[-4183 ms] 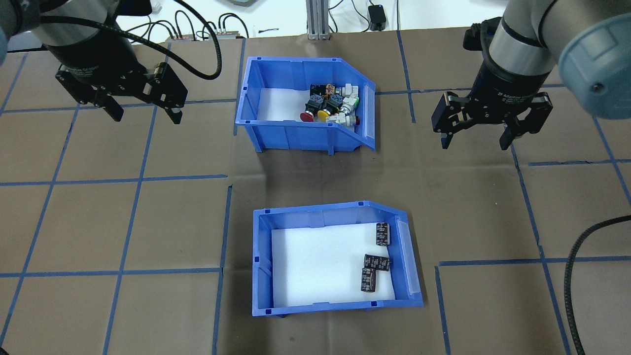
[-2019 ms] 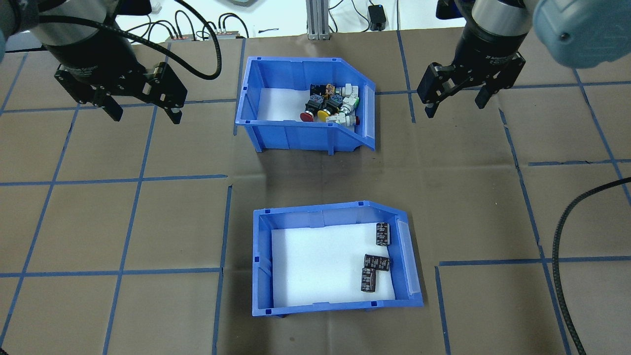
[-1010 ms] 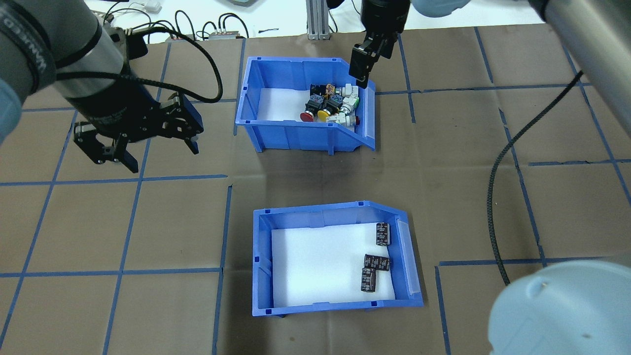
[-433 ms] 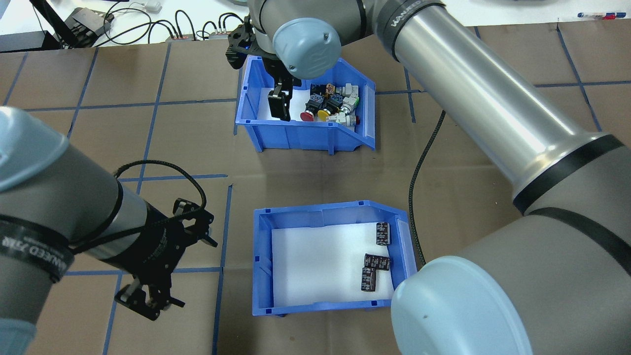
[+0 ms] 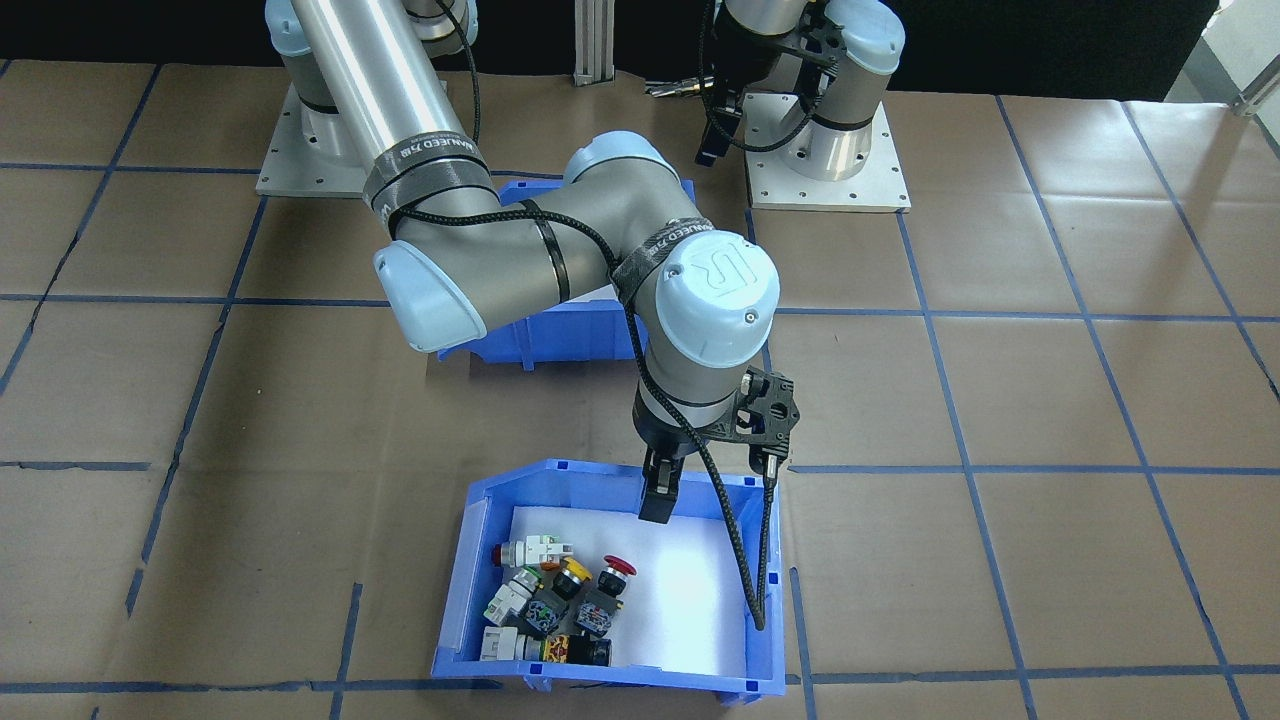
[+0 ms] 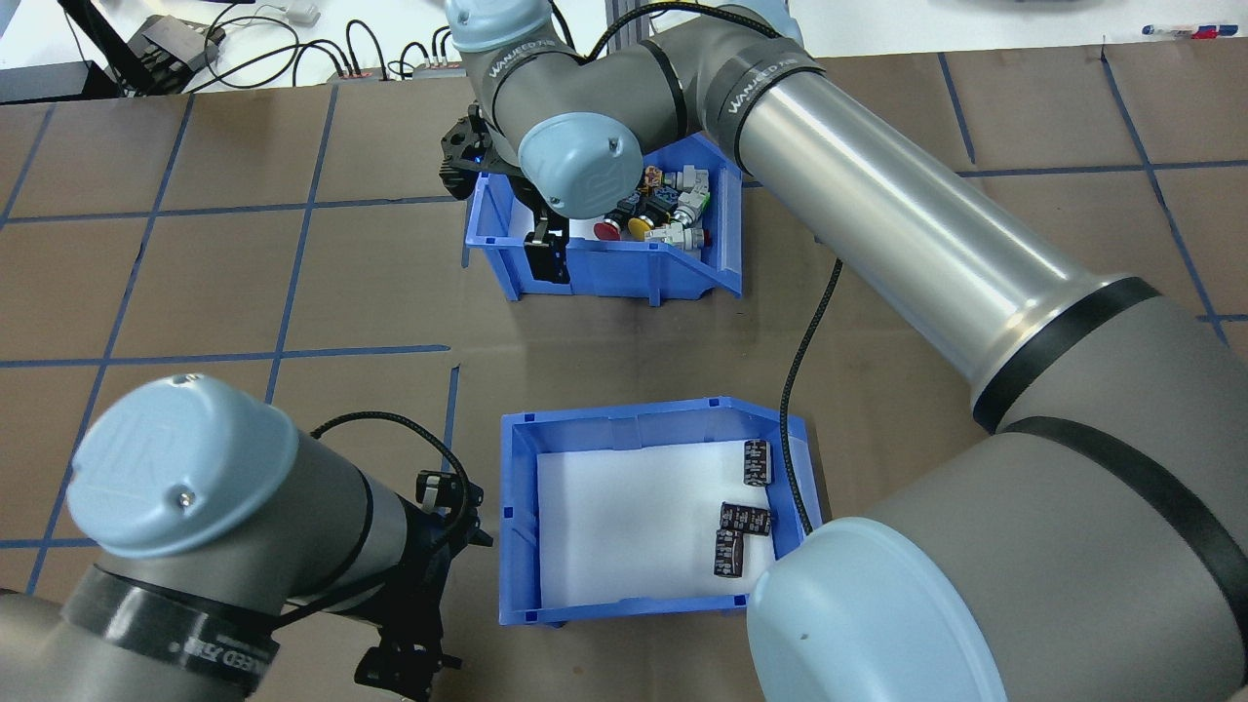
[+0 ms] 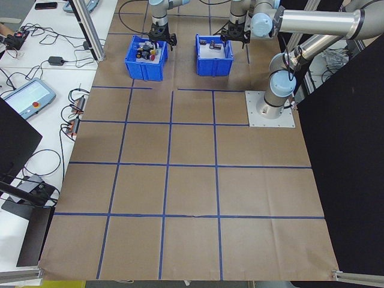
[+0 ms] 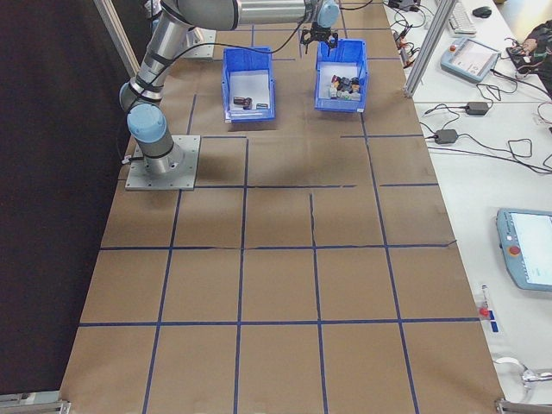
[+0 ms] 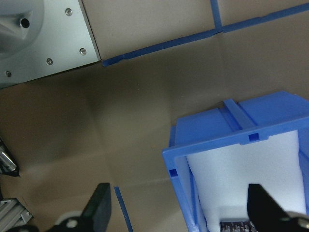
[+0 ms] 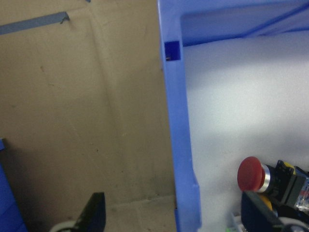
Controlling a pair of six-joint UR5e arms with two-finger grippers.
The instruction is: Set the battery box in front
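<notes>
Your table [image 6: 244, 292] is carrying two blue bins. The battery box [image 6: 517, 517] is sitting on the robot's near side, three dark cells [image 6: 746, 512] lying by its sloped mouth. The switch bin [image 6: 624, 273] is sitting beyond it, farther from the robot. Your right gripper [image 10: 174, 212] is straddling that bin's wall, jaws apart, one finger inside and one outside. Your left gripper [image 9: 178, 212] is hovering over the battery box's corner, jaws apart, one finger [image 9: 99, 212] over the table.
</notes>
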